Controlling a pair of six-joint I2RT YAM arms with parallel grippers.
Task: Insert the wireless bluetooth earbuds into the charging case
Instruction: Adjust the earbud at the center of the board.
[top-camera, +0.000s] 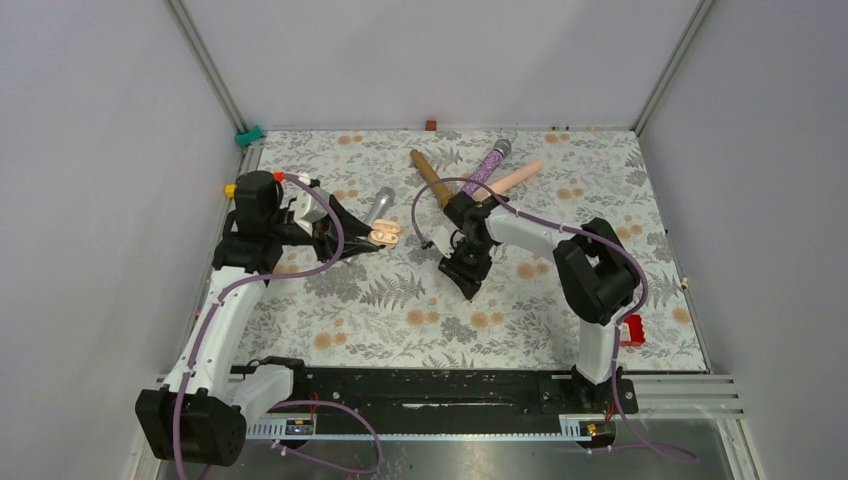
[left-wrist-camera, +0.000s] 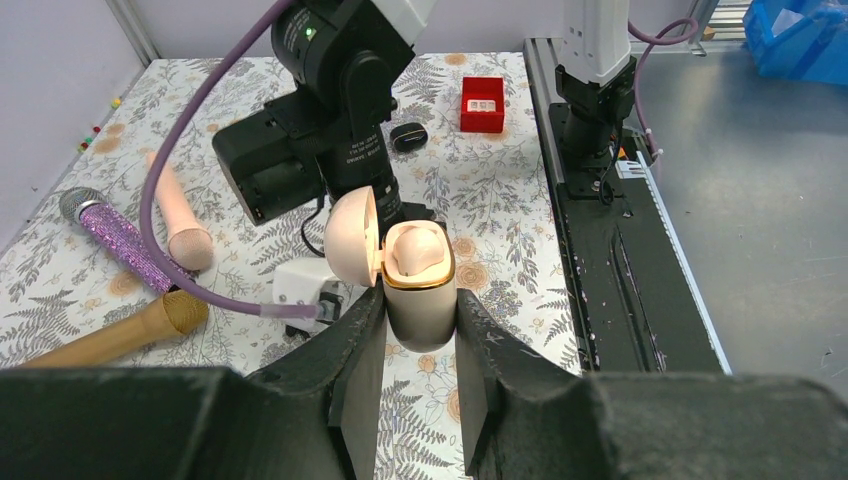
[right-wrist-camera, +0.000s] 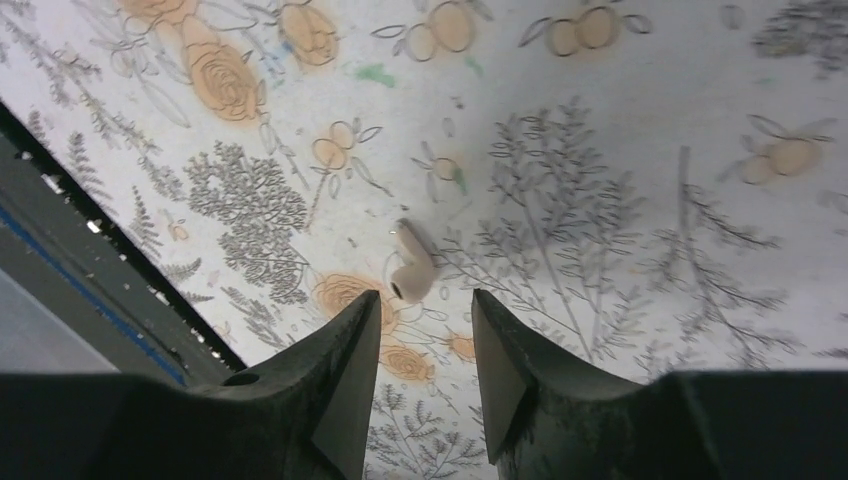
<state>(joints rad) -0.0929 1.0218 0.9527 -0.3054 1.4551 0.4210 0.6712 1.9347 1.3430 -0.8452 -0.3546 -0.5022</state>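
Note:
The charging case (left-wrist-camera: 418, 312) is pale pink with a gold rim, and its lid (left-wrist-camera: 352, 237) is flipped open to the left. My left gripper (left-wrist-camera: 420, 296) is shut on the case body and holds it upright above the cloth; from above, the case (top-camera: 386, 234) shows at the left gripper (top-camera: 372, 240). One earbud (right-wrist-camera: 412, 265), small and pale pink, lies on the floral cloth just beyond the fingertips of my right gripper (right-wrist-camera: 425, 296), which is open and touches nothing. From above, the right gripper (top-camera: 466, 270) hides that earbud. Whether an earbud sits inside the case I cannot tell.
Stick microphones lie at the back: a brown one (top-camera: 432, 178), a purple glitter one (top-camera: 487, 167), a pink one (top-camera: 515, 178), and a silver one (top-camera: 378, 205) by the case. A small open red box (left-wrist-camera: 482, 102) and a small black pebble-like thing (left-wrist-camera: 408, 136) sit near the right arm's base.

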